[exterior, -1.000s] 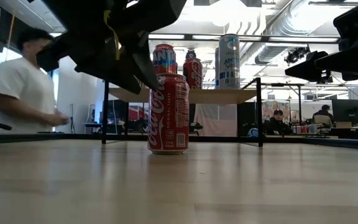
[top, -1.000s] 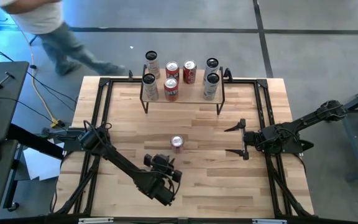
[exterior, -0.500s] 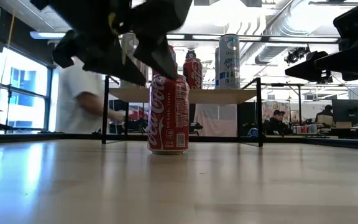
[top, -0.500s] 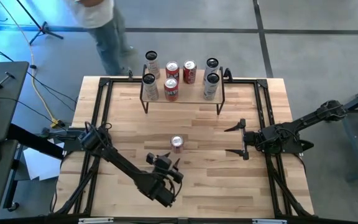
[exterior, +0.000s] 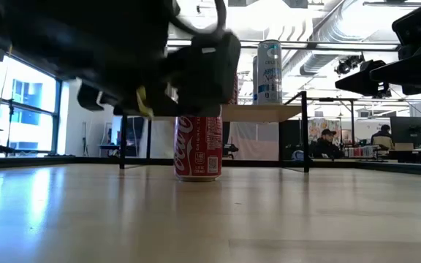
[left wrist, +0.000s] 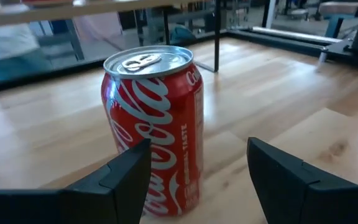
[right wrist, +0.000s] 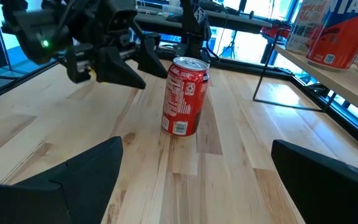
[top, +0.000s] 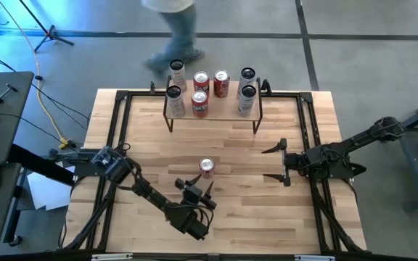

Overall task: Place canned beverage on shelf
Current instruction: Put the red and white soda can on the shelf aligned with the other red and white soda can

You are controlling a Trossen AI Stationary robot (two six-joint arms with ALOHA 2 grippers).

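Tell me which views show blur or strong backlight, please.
Low view: the left gripper fills the near foreground, dark and out of focus, against bright ceiling lights. High view: a person beyond the table is motion-smeared. Left wrist view: the red can is sharp.

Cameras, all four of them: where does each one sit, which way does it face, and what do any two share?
High view: above the table, looking straight down; both arms, the shelf, the red can.
Low view: at tabletop height, looking level across; the left arm's dark bulk in front of the red can.
Left wrist view: on the left arm, facing the red can past its own fingers.
Right wrist view: on the right arm, facing the can and the left tool.
Shared: all four show the red can.
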